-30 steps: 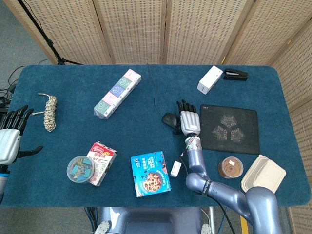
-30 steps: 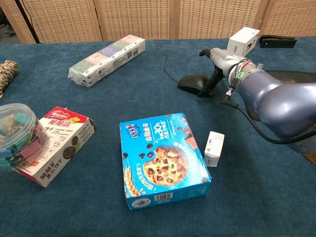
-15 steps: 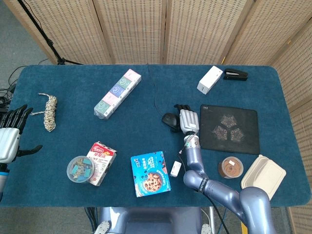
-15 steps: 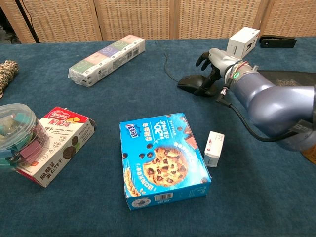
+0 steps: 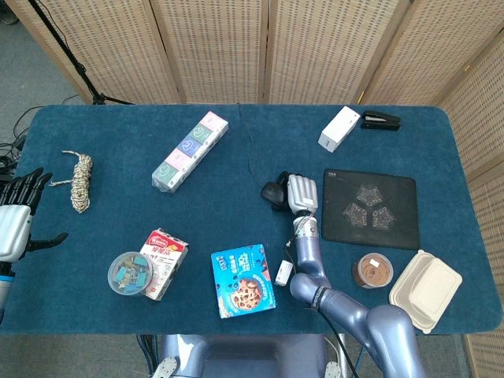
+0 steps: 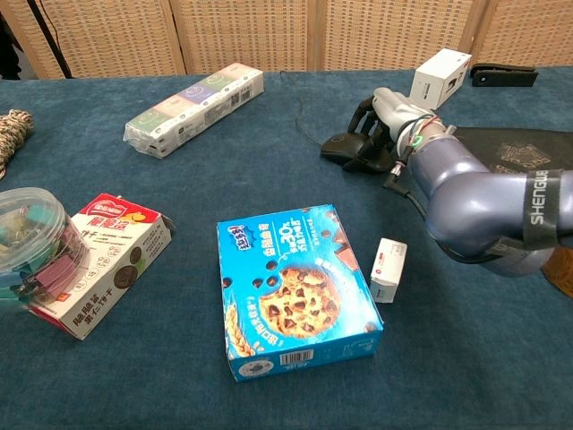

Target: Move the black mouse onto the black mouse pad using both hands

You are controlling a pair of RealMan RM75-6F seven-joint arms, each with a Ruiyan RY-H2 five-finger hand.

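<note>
The black mouse lies on the blue cloth just left of the black mouse pad, its cable running to the far edge. My right hand is on the mouse's right side with its fingers curled down over it. In the chest view the hand wraps the mouse, which rests on the table, and the pad shows behind the forearm. My left hand hovers off the table's left edge, fingers spread, holding nothing.
A cookie box and a small white box lie near the front. A tissue pack, rope, clip jar and red snack box fill the left. White box, stapler, brown cup and container surround the pad.
My right hand has shifted toward the mouse and its fingers, straight a second ago, have curled down onto it. The mouse has not visibly moved. The left hand stays about where it was.
</note>
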